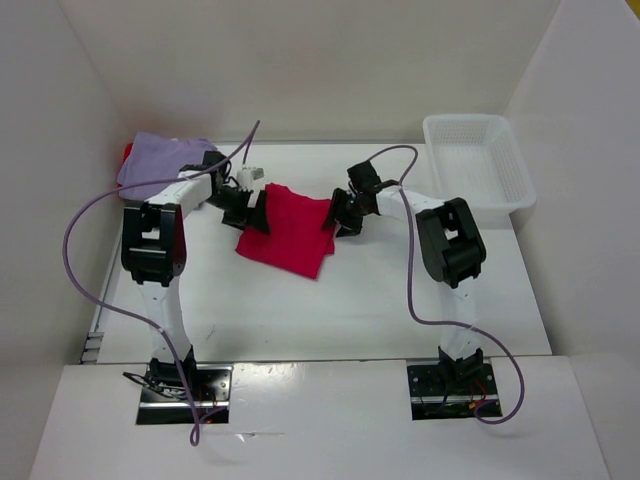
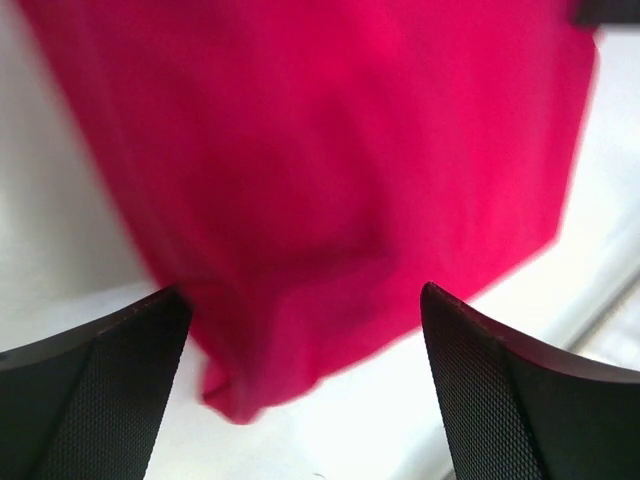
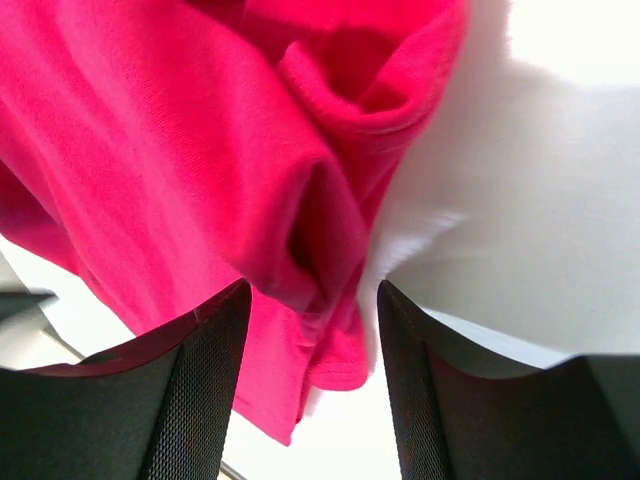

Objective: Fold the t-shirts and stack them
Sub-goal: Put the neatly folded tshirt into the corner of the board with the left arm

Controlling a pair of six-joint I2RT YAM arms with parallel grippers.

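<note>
A pinkish crimson t-shirt (image 1: pixel 290 232) lies folded in a rough rectangle in the middle of the table. My left gripper (image 1: pixel 262 213) is at its left edge, open, and a corner of the cloth (image 2: pixel 300 220) lies between the fingers. My right gripper (image 1: pixel 333 222) is at its right edge, open, with the shirt's bunched hem (image 3: pixel 330 330) between the fingers. A pale lavender t-shirt (image 1: pixel 160 160) lies folded at the back left. A bit of bright red cloth (image 1: pixel 128 152) peeks out at its left side.
A white plastic bin (image 1: pixel 478 160) stands at the back right. A small white object (image 1: pixel 250 176) lies near the left arm's wrist. Purple cables loop off both arms. White walls close in the table on three sides.
</note>
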